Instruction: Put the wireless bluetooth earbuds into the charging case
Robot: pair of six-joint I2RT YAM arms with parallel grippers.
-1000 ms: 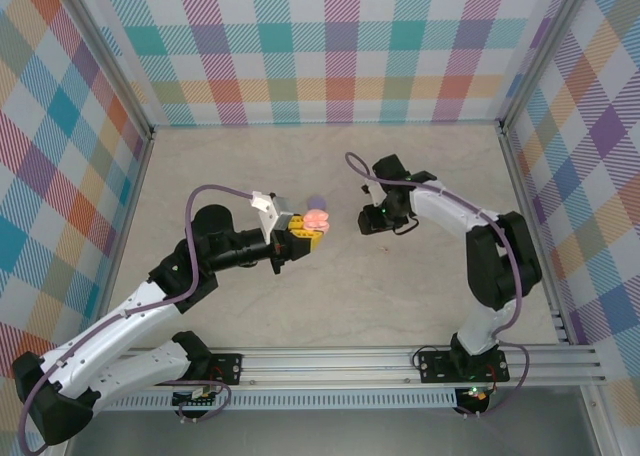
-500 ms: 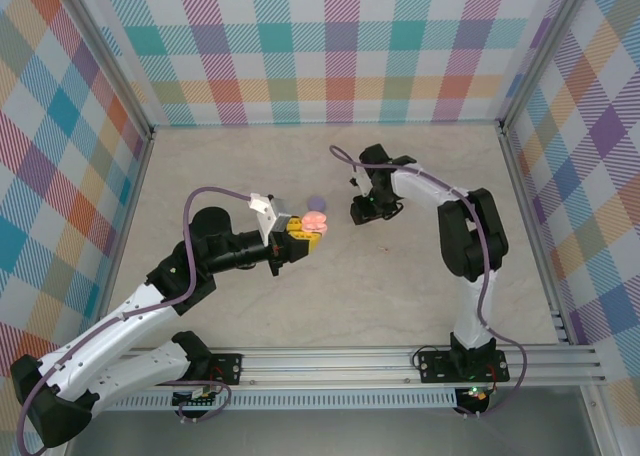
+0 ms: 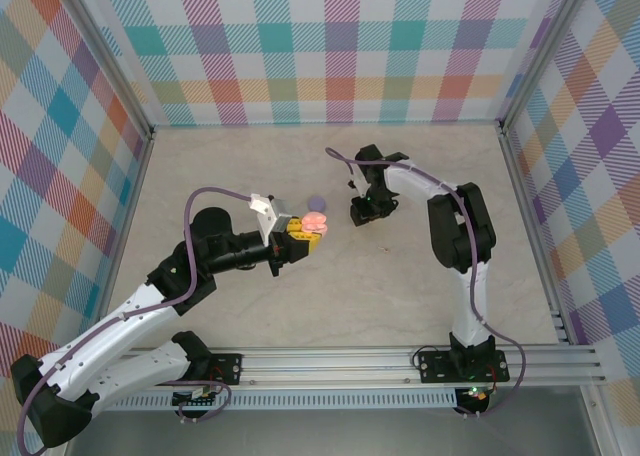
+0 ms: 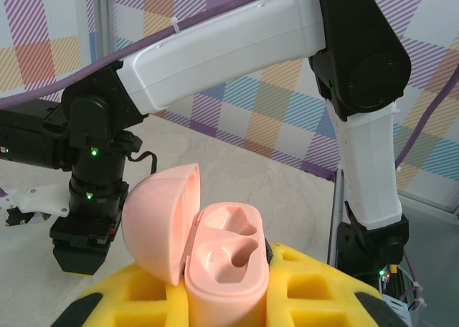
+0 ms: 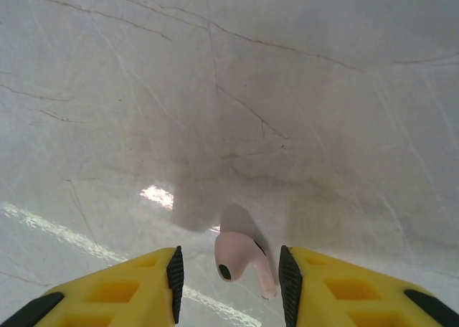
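My left gripper (image 3: 303, 232) is shut on a pale pink charging case (image 3: 316, 220), held upright between its yellow fingers (image 4: 330, 284). In the left wrist view the case (image 4: 226, 266) has its lid swung open to the left and both sockets are bare. My right gripper (image 3: 360, 213) points down at the table, just right of the case. In the right wrist view it (image 5: 229, 273) is open, and a pale pink earbud (image 5: 240, 259) lies on the table between its fingers, touching neither pad.
A small purple round case (image 3: 317, 201) sits on the table just behind the pink one. The right arm's black wrist (image 4: 90, 198) stands close to the right of the held case. Plaid walls (image 3: 330, 46) enclose the marble-look table (image 3: 420, 296).
The right gripper has shifted left, toward the held case, and now straddles the pink earbud. The left arm and the case have barely moved.
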